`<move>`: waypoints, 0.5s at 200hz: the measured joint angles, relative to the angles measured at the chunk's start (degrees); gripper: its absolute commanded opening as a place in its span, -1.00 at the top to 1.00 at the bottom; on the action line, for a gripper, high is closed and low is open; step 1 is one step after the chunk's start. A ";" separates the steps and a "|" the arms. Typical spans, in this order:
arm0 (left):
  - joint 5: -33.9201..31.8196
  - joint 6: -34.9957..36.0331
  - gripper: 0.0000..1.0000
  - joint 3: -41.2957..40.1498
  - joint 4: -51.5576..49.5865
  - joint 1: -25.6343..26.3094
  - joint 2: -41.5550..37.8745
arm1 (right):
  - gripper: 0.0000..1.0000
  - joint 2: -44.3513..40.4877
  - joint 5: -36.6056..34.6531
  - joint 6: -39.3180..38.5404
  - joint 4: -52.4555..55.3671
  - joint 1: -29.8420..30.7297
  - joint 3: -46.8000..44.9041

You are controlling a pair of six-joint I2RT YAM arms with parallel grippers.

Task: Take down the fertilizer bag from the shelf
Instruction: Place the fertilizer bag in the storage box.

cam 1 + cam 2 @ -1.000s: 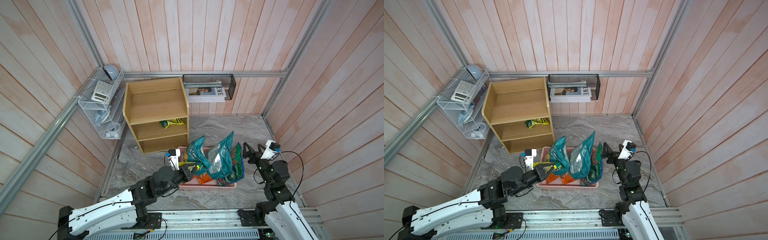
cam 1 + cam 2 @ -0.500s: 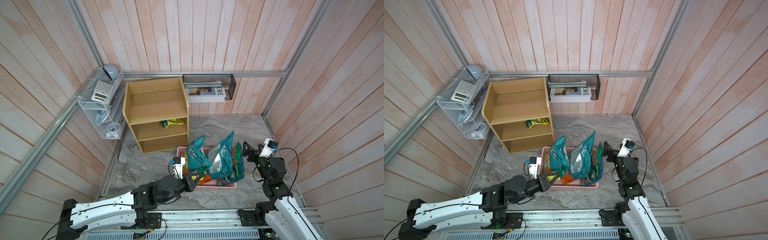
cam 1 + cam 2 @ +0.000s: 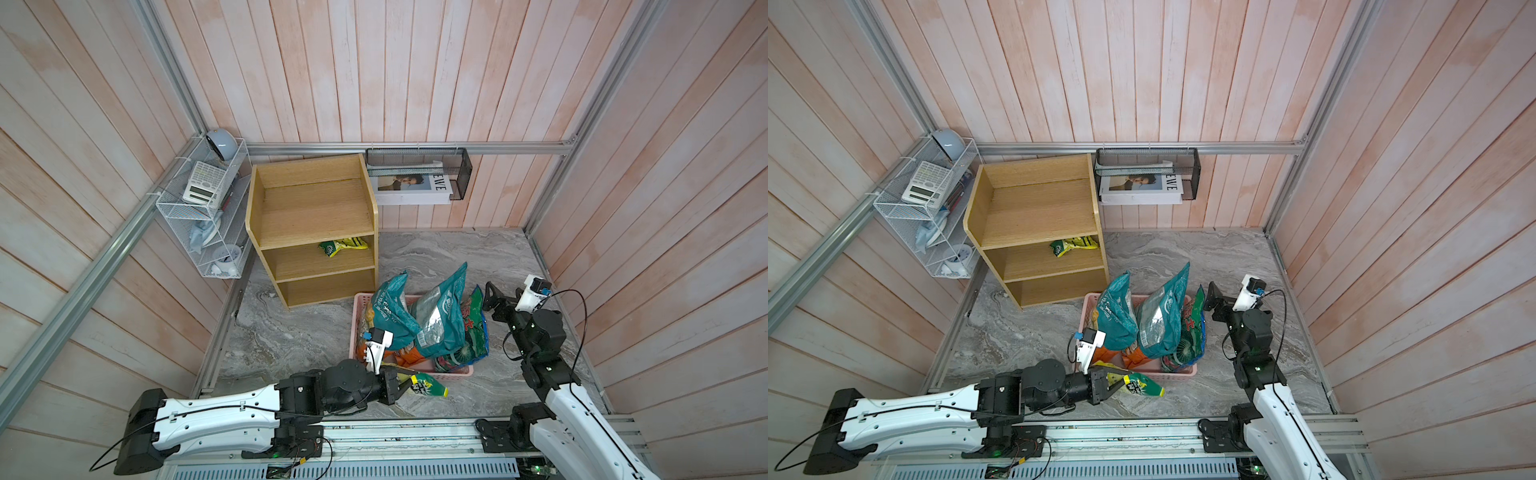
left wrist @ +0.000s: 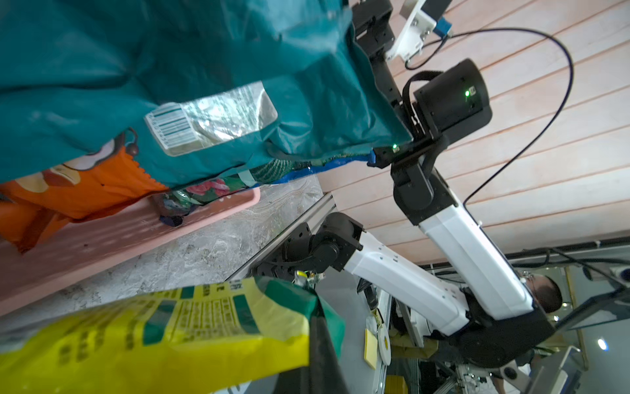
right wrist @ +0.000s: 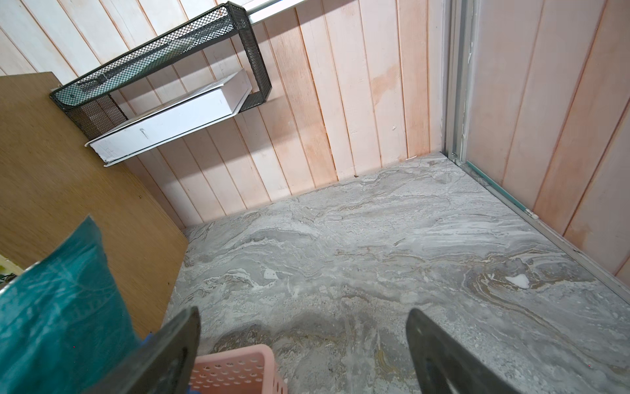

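One pink basket (image 3: 457, 370) holds two tall teal bags (image 3: 442, 320). From it, two yellow-green fertilizer bags show: shelf bag (image 3: 343, 247) at eleven o'clock, near bag (image 3: 428, 386) at six. There is one shelf (image 3: 311, 212).

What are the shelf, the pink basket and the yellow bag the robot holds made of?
The shelf looks like light wood or wood-look board: matte, with fine straight grain lines. The pink basket seems to be moulded plastic: smooth, with rows of small holes. The yellow bag looks like thin glossy plastic film: it crinkles and shines, and has text printed on it.
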State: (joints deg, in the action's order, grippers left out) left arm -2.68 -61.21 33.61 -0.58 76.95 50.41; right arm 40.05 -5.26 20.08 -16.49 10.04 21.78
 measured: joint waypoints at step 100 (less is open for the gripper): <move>5.14 4.00 1.00 -5.57 10.14 -14.75 4.52 | -0.96 -0.22 0.44 0.02 -0.20 0.00 0.02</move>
State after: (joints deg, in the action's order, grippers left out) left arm 2.46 -57.21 28.03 9.56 62.19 54.94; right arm 39.83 -4.82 20.10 -16.69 10.04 21.80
